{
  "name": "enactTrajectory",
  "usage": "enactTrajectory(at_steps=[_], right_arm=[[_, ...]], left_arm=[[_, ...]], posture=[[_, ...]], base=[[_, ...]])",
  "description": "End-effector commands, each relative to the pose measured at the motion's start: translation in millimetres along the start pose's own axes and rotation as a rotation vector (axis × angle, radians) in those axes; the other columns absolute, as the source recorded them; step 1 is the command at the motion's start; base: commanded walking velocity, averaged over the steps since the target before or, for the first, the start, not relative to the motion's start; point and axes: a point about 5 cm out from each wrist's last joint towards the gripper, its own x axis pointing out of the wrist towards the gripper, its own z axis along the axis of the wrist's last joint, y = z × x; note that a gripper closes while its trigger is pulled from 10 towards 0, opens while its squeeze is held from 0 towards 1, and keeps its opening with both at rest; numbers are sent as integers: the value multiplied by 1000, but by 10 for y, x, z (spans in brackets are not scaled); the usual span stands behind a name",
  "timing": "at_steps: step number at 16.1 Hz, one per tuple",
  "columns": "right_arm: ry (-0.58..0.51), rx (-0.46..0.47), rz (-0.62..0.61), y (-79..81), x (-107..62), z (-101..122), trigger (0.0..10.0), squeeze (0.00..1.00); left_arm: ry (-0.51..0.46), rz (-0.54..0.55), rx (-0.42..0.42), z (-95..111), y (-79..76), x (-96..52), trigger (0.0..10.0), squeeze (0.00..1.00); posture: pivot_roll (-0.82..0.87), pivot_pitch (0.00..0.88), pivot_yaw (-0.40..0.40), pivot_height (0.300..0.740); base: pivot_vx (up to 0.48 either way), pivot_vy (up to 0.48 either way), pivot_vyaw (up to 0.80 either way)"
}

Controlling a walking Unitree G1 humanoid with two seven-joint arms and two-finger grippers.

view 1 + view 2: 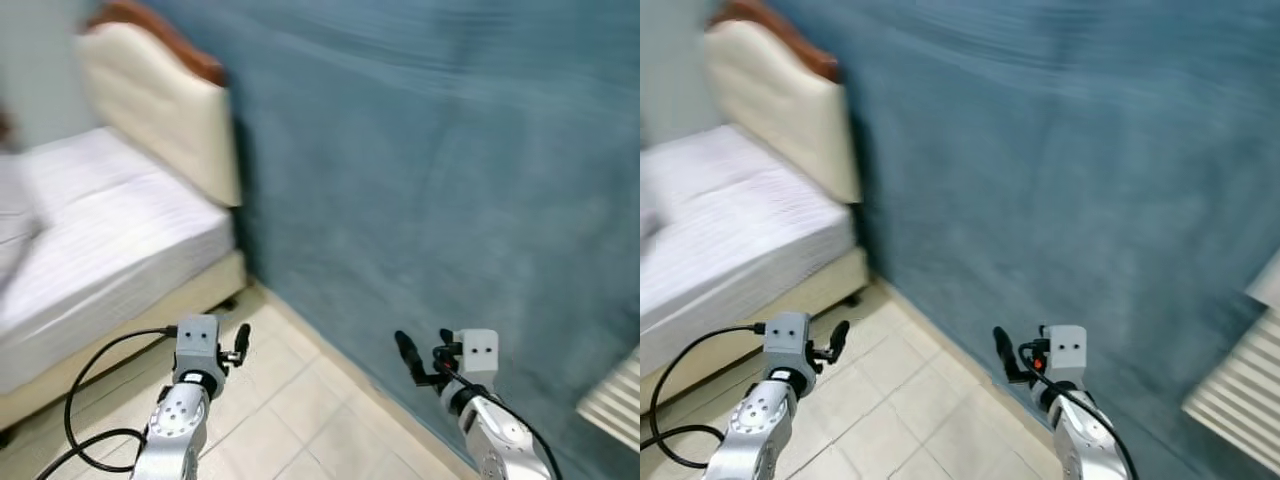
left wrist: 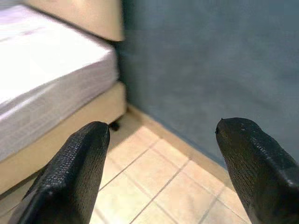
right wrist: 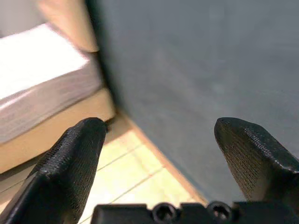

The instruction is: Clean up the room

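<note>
I face a corner where a bed (image 1: 100, 220) with a white mattress and a cream padded headboard (image 1: 165, 110) meets a blue wall (image 1: 430, 160). My left gripper (image 2: 161, 135) is raised over the tiled floor near the bed's base, open and empty. To its right, my right gripper (image 3: 159, 135) is held up close to the wall's skirting, also open and empty. The head views are blurred, and no loose item to tidy can be made out.
Beige floor tiles (image 1: 290, 400) run between the bed base and the wall. A white slatted object (image 1: 615, 395) stands at the far right against the wall. A black cable (image 1: 90, 370) loops beside my left arm.
</note>
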Motion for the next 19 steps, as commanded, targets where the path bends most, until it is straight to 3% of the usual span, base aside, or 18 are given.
enactTrajectory(at_steps=[1, 4, 5, 14, 15, 19], right_arm=[[-7, 3, 25, 17, 35, 23, 10000, 0], [-28, 16, 22, -32, 22, 38, 10000, 0], [-46, 22, 11, -46, 18, 53, 10000, 1000], [-57, 27, 69, 38, 105, 52, 10000, 1000], [-51, 33, 93, 74, 141, 53, 10000, 1000], [-39, 56, 113, 104, 175, 32, 10000, 1000]], left_arm=[[-30, -5, -14, 50, -15, -4, 10000, 0], [-31, 10, 4, 62, 7, -8, 10000, 0], [-37, 15, 17, 67, 27, -9, 10000, 1000], [-38, 36, -7, 90, 94, -29, 10000, 1000], [-51, 52, 27, 107, 118, -53, 10000, 0], [-61, 66, -6, 105, 124, -103, 10000, 0]], posture=[[33, 0, -60, 740], [32, 0, -54, 740], [33, 0, -52, 740], [82, 0, -66, 740], [91, 0, -71, 740], [111, 0, -82, 740]], base=[[0, 458, 569], [0, 477, 569], [0, 480, 563], [0, 472, 553], [0, 461, 531], [0, 441, 528]])
